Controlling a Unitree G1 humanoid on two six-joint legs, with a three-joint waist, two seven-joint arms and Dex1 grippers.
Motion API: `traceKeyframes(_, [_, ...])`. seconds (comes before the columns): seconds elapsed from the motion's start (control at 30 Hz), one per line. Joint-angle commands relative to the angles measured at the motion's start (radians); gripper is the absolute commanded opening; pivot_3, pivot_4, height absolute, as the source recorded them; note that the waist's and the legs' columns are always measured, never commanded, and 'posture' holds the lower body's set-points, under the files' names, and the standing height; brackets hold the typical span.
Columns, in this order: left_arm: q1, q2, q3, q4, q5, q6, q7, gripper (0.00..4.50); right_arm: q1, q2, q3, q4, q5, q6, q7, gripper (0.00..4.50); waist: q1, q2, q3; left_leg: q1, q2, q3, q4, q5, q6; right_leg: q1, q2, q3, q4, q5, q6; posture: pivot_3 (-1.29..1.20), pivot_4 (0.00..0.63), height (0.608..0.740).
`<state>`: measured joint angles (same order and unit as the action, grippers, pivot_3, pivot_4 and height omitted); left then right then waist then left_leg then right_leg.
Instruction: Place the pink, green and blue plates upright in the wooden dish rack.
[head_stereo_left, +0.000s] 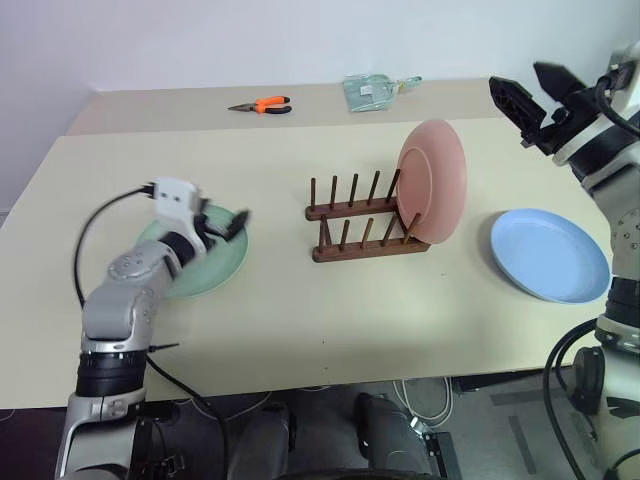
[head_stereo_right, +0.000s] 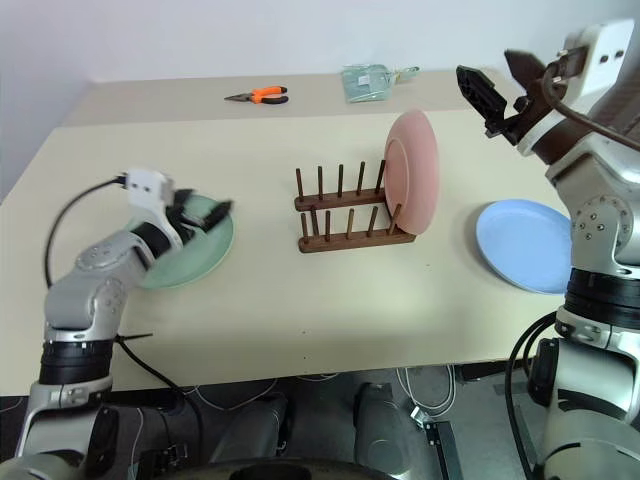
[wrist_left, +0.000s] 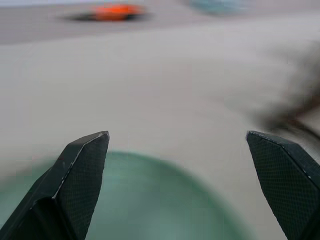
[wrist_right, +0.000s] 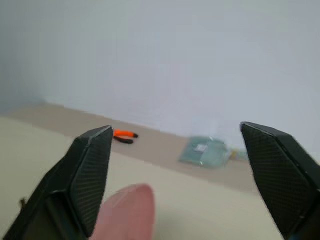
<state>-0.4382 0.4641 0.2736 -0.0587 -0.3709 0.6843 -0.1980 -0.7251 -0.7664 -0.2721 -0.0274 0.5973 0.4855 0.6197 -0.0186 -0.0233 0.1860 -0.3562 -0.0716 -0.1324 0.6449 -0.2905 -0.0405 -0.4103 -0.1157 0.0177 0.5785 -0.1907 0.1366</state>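
Observation:
The pink plate (head_stereo_left: 432, 180) stands upright at the right end of the wooden dish rack (head_stereo_left: 350, 225), mid-table. My right gripper (head_stereo_left: 535, 92) hangs open in the air above and to the right of it, touching nothing; the plate's top rim (wrist_right: 127, 210) shows below its fingers (wrist_right: 85, 175). The green plate (head_stereo_left: 215, 270) lies flat at the table's left. My left gripper (head_stereo_left: 225, 225) hovers open over its far edge with nothing between its fingers (wrist_left: 80, 170); the green plate (wrist_left: 150, 200) shows beneath them. The blue plate (head_stereo_left: 549, 254) lies flat to the right of the rack.
Orange-handled pliers (head_stereo_left: 262, 105) and a clear plastic bag (head_stereo_left: 372, 90) lie on the far table behind. The rack's remaining slots to the left of the pink plate hold nothing. Bare tabletop (head_stereo_left: 330, 310) lies in front of the rack.

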Motion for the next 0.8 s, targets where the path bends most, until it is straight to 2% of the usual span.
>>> traceKeyframes(0.03, [0.007, 0.049, 0.138, 0.006, 0.053, 0.1, 0.153, 4.5, 0.0, -0.03, 0.11, -0.207, 0.002, -0.014, 0.135, 4.27, -0.006, 0.0, 0.0, 0.0, 0.0, 0.0, 0.0, 0.0, 0.0, 0.0, 0.0, 0.0, 0.0, 0.0, 0.0, 0.0, 0.15, 0.74])
traceKeyframes(0.17, [0.081, 0.102, 0.194, -0.081, 0.009, 0.243, 0.121, 4.5, 0.053, 0.0, 0.251, -0.362, 0.007, 0.022, 0.202, 4.27, 0.002, -0.001, -0.001, 0.0, 0.001, -0.001, 0.0, 0.0, 0.0, -0.001, 0.001, 0.0, 0.001, -0.002, 0.004, 0.0, 0.15, 0.74])
traceKeyframes(0.37, [0.179, 0.053, 0.252, -0.162, -0.11, 0.417, 0.058, 4.5, 0.092, 0.09, 0.333, -0.414, -0.007, 0.033, 0.201, 4.27, 0.031, -0.003, -0.001, -0.002, -0.001, -0.003, 0.003, 0.0, -0.001, 0.001, -0.001, -0.001, 0.001, -0.002, 0.003, 0.0, 0.15, 0.74])
traceKeyframes(0.47, [0.22, 0.029, 0.233, -0.184, -0.118, 0.434, 0.047, 3.69, 0.116, 0.11, 0.357, -0.434, -0.019, 0.034, 0.199, 4.5, 0.031, -0.003, -0.001, -0.001, -0.001, -0.003, 0.002, 0.0, -0.001, 0.0, -0.001, -0.001, 0.001, -0.001, 0.0, 0.0, 0.15, 0.74])
traceKeyframes(0.7, [0.202, -0.011, 0.228, -0.191, -0.1, 0.394, 0.062, 0.11, 0.143, 0.111, 0.392, -0.422, -0.101, 0.015, 0.203, 4.5, 0.031, -0.002, -0.001, -0.001, -0.001, -0.003, 0.001, 0.001, -0.002, 0.0, -0.001, -0.002, 0.001, -0.001, 0.0, 0.0, 0.15, 0.74])
traceKeyframes(0.8, [0.102, -0.051, 0.257, -0.2, -0.136, 0.351, 0.079, 0.04, 0.129, 0.1, 0.418, -0.41, -0.128, 0.027, 0.23, 4.5, 0.033, -0.002, -0.001, 0.0, -0.001, -0.003, 0.001, 0.001, -0.002, 0.001, -0.001, -0.002, 0.001, -0.001, 0.0, 0.0, 0.15, 0.74])
